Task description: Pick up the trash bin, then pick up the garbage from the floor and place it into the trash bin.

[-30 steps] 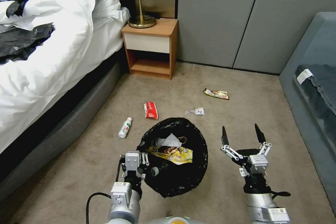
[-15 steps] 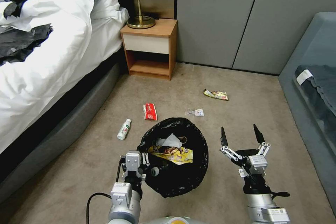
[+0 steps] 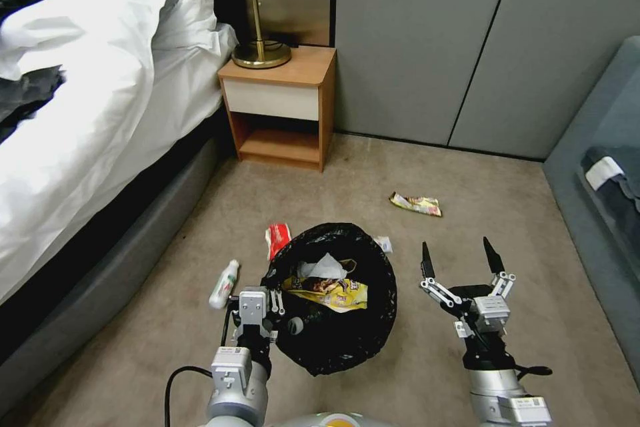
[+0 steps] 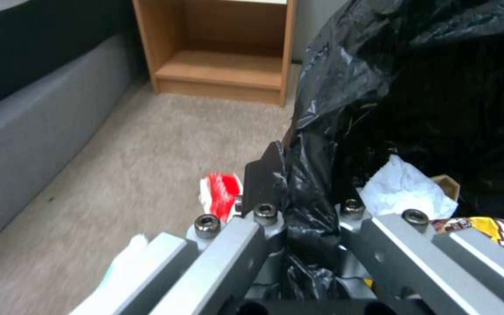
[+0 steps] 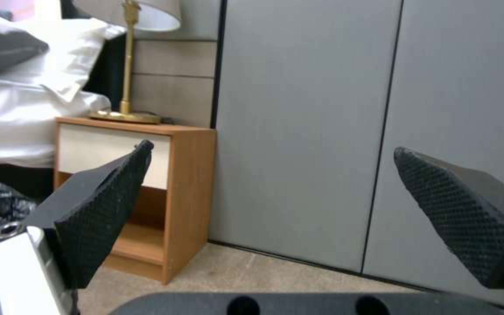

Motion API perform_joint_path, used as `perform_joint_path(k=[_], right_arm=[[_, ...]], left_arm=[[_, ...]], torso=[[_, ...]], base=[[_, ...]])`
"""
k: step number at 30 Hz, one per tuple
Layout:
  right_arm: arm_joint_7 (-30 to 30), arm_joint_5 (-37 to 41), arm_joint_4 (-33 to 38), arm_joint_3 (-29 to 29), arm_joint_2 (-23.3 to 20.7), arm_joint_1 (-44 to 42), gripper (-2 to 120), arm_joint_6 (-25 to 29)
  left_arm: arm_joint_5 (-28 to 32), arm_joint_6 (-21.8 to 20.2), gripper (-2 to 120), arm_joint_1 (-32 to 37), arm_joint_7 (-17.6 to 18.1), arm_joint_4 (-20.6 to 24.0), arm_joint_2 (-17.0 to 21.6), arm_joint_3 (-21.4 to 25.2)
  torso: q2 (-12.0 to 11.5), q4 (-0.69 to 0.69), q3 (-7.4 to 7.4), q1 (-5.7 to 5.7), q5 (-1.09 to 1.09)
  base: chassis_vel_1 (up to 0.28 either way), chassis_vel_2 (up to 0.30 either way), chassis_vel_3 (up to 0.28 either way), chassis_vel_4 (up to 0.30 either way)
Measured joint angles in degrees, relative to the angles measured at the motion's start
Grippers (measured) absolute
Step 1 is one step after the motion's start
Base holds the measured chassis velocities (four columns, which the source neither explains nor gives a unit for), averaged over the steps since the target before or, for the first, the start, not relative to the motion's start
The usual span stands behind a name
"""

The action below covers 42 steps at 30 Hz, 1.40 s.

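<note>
The left claw (image 3: 272, 302) is closed on the rim of the trash bin (image 3: 333, 340) and grips the black bag that is folded over this rim; in the left wrist view the crinkled plastic (image 4: 304, 192) sits between the two fingers. The bin hangs just in front of this claw and to its right, above the carpet (image 3: 520, 213). Inside the bin lie a crumpled white tissue (image 3: 321, 268) and a yellow wrapper (image 3: 330, 292).

The right claw (image 3: 459, 257) is beside the bin, on its right side, and does not touch it. Its two black fingers (image 5: 97, 210) stand wide apart and hold nothing.

On the floor, a small white bottle (image 3: 223, 284) lies to the left of the left claw. A red wrapper (image 3: 277, 238) lies just beyond the left claw, close to the far left edge of the bin. A small white scrap (image 3: 384, 244) shows at the far right edge of the bin. Another wrapper (image 3: 416, 203), yellow and red, lies further away, beyond the right claw. A wooden nightstand (image 3: 280, 107) with a lamp (image 3: 257, 27) stands at the wall, next to the bed (image 3: 87, 120).
</note>
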<state>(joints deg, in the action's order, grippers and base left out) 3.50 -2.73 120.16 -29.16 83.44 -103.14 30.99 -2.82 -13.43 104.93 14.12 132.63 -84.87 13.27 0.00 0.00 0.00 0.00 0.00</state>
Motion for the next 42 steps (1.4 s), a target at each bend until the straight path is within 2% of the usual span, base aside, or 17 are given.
perform_joint_path(k=[20,30,42], right_arm=[[-0.9,-0.5,-0.6,-0.2,0.4,0.2,100,1.3],[-1.6,-1.8,-1.3,-0.8,0.5,0.8,100,3.2],[-1.8,-1.8,-2.6,-2.5,-0.8,3.3,100,2.0]], left_arm=[[0.0,0.0,0,0.0,0.2,0.0,0.0,0.1],[0.0,0.1,0,0.1,0.3,0.0,-0.1,0.0],[0.0,0.1,0,0.3,0.3,0.0,0.1,0.1]], torso=[[0.0,0.01,0.01,0.01,0.01],[0.0,0.0,-0.01,-0.01,0.01],[0.0,0.0,-0.01,0.0,0.01]], base=[[-0.259,0.25,0.254,-0.255],[-0.021,0.026,0.025,-0.014],[0.0,0.0,0.0,0.0]])
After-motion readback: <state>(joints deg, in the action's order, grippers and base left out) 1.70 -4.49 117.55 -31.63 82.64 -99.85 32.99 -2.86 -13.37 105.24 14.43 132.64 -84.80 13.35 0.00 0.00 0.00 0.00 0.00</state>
